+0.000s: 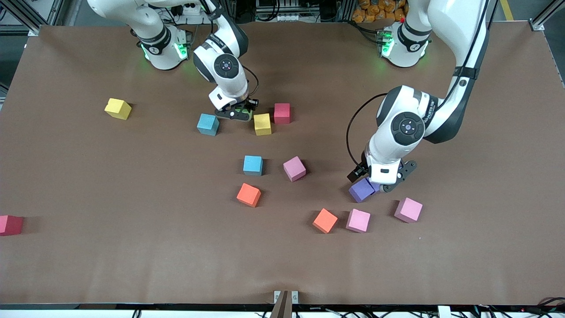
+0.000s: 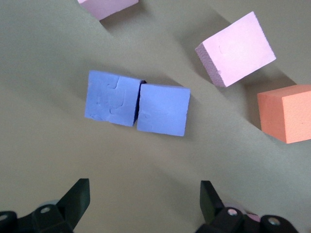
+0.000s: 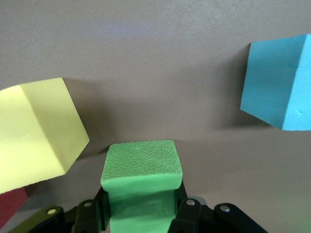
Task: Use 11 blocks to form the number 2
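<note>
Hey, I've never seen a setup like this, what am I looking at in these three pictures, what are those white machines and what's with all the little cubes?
Two white robot arms stand at a brown table. One picture looks down from a camera facing them; the other two come from cameras on each arm's wrist. Small coloured foam cubes lie scattered on the table, among them yellow, light blue, red, pink and orange ones. The right gripper, low over the table between a light blue cube and a yellow cube, is shut on a green foam cube. The left gripper is open and holds nothing; it hovers over two purple foam cubes that sit side by side on the table, touching. The cubes are meant to be arranged into a digit 2, which is not yet formed.
</note>
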Tool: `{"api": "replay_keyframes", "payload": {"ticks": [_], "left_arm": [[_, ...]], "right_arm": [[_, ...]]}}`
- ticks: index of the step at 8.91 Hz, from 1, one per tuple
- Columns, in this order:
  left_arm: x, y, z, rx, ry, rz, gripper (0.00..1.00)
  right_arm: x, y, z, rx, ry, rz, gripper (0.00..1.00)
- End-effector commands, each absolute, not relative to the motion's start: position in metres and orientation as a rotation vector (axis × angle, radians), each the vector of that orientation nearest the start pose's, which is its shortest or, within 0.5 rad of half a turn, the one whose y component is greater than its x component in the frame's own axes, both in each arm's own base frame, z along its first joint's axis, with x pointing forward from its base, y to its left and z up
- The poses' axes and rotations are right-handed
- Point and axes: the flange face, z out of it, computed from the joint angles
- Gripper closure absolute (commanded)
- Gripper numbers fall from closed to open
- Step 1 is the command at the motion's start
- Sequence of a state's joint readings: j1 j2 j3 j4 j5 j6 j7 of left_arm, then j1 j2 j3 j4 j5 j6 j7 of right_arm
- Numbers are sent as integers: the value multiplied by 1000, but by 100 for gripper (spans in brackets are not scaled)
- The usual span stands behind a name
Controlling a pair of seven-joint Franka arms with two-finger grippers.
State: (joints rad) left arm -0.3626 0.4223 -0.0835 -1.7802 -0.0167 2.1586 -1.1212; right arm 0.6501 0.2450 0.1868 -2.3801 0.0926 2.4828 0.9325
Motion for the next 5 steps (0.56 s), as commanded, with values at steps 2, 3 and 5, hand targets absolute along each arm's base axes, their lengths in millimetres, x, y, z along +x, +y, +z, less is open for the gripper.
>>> {"api": "replay_keyframes", "payload": {"ticks": [2,3,5], "left_arm": [[583,-289,313,-2963,-1034,69,0],[581,-295,312,-2972,-1023,63,0],[577,-313,306,-3014,-965,32,0]], "right_arm": [[327,373,209,-3164,288,250,75],[325,375,209,-3163,280,249,71],[325,375,209,-3163,283,249,26]]}}
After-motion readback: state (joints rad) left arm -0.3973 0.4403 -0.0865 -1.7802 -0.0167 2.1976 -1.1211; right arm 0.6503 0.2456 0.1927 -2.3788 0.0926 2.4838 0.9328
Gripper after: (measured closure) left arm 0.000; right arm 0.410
